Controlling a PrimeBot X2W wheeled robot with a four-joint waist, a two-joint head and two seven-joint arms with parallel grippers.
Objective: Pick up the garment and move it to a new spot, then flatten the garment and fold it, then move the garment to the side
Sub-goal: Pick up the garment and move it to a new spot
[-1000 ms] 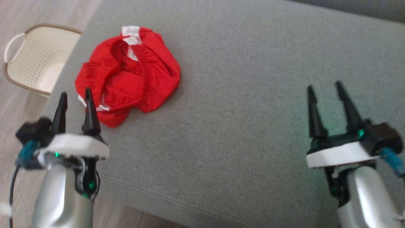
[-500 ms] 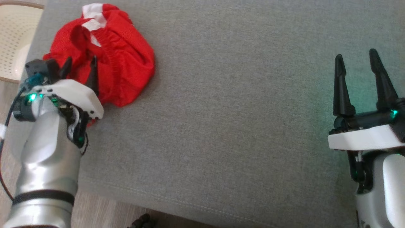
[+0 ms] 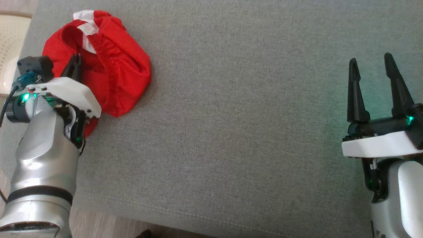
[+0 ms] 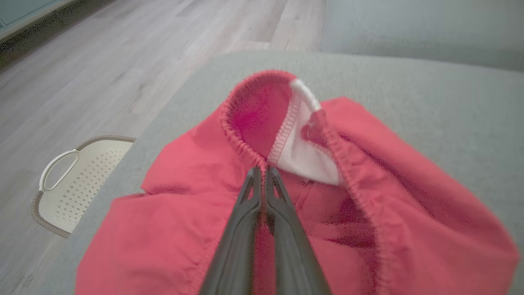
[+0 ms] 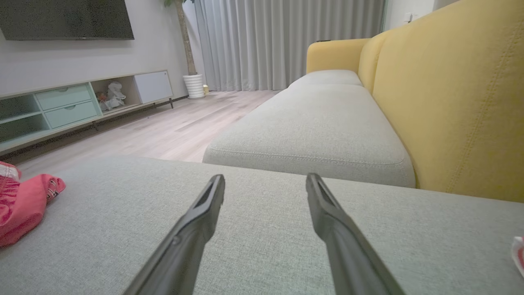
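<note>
The garment (image 3: pixel 112 72) is a crumpled red piece with white trim and an elastic waistband, lying at the far left of the grey cushion (image 3: pixel 231 115). My left gripper (image 3: pixel 76 59) is shut on the garment, its fingers pinching the gathered waistband hem (image 4: pixel 262 168) in the left wrist view, where the garment (image 4: pixel 389 213) spreads around the fingers. Far off at the right, my right gripper (image 3: pixel 370 62) hovers open over bare cushion with nothing between its fingers. In the right wrist view the gripper (image 5: pixel 265 180) points across the cushion and the garment (image 5: pixel 24 205) shows at the left edge.
A cream perforated basket (image 4: pixel 69 188) stands on the wooden floor just left of the cushion's edge; the basket (image 3: pixel 10 49) also shows in the head view. A yellow sofa back (image 5: pixel 450 102) rises beyond the right gripper. The cushion's front seam (image 3: pixel 198 211) runs near the bottom.
My left gripper reached onto the garment and went from open to shut on its waistband. The head camera shifted, so the scene slid left. The right gripper stayed open.
</note>
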